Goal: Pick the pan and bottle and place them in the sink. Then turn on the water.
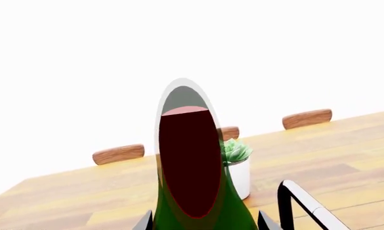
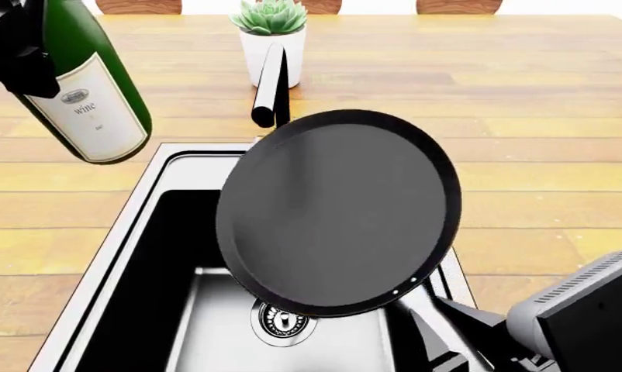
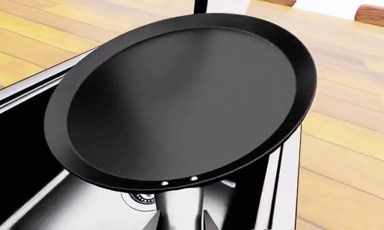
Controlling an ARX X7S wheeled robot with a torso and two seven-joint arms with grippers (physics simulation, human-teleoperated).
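Observation:
The black pan (image 2: 337,209) hangs tilted above the sink (image 2: 135,225), held by its silver handle (image 2: 435,325) in my right gripper (image 2: 466,341), which is shut on it. In the right wrist view the pan (image 3: 186,96) fills the frame and the handle (image 3: 179,211) runs between the fingers. My left gripper (image 2: 22,54) is shut on the green wine bottle (image 2: 88,93) and holds it in the air above the counter left of the sink. In the left wrist view the bottle's neck points up toward the camera. The black faucet (image 2: 271,85) stands behind the sink.
A white pot with a green succulent (image 2: 271,35) stands behind the faucet on the wooden counter (image 2: 539,116). The round drain (image 2: 283,322) shows in the basin under the pan. Brown chair backs (image 1: 118,154) line the counter's far edge.

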